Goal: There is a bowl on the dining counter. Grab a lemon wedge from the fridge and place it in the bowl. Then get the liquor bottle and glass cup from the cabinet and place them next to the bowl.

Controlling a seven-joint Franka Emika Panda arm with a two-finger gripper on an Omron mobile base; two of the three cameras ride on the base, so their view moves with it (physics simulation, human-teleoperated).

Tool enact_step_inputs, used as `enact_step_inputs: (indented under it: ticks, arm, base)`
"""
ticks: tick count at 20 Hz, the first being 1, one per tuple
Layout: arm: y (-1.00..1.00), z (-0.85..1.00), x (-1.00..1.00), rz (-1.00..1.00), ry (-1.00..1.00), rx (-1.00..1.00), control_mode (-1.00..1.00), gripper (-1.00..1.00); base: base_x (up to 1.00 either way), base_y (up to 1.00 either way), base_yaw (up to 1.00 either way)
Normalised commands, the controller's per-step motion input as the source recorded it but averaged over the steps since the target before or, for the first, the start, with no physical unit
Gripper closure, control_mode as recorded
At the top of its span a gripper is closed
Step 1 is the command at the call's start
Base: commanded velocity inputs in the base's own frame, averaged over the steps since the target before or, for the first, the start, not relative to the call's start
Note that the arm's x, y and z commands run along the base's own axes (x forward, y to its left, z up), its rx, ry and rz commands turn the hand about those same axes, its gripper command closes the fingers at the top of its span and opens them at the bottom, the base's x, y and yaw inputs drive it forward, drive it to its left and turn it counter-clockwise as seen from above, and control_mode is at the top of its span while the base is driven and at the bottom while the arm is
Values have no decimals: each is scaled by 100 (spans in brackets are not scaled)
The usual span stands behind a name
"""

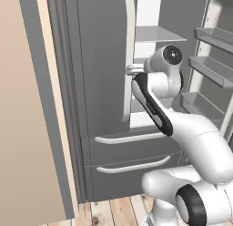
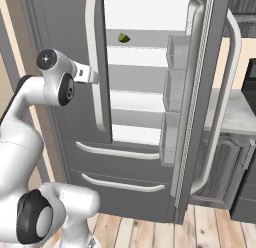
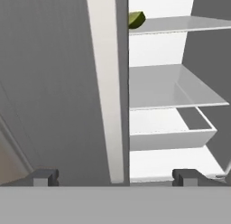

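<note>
The fridge (image 1: 100, 61) (image 2: 60, 22) is dark grey, with its left door shut and its right door swung open on white-grey shelves. The lemon wedge (image 2: 124, 38) (image 3: 135, 19), small and yellow-green, lies on an upper shelf just past the left door's edge. My gripper (image 3: 116, 178) (image 1: 129, 70) (image 2: 92, 76) is open and holds nothing. It sits close in front of the left door's pale vertical handle (image 3: 106, 83), well below the wedge. The bowl, dining counter, liquor bottle and glass cup are out of view.
The open right door (image 2: 200, 92) carries clear bins (image 2: 175, 87) and a long handle, narrowing the gap to the shelves. Two drawers (image 1: 132, 152) run below. A beige side panel (image 1: 22, 106) stands left. A grey counter over dark cabinets (image 2: 235, 117) lies right.
</note>
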Motion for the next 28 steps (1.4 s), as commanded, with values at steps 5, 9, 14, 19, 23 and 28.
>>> enact_step_inputs:
  ticks: [5,9,14,19,23,28]
  arm:
    - [0,-6,54,0,1,0,-100,-100]
    - [1,-12,45,0,0,0,-100,-100]
    - [3,-15,43,0,0,0,-100,-100]
    - [0,-15,43,0,0,0,-100,-100]
    - [1,-12,50,0,0,0,-100,-100]
    - [4,-14,48,0,0,0,-100,-100]
  base:
    - [0,0,0]
    - [0,0,0]
    - [0,0,0]
    - [0,0,0]
    - [0,0,0]
    - [0,0,0]
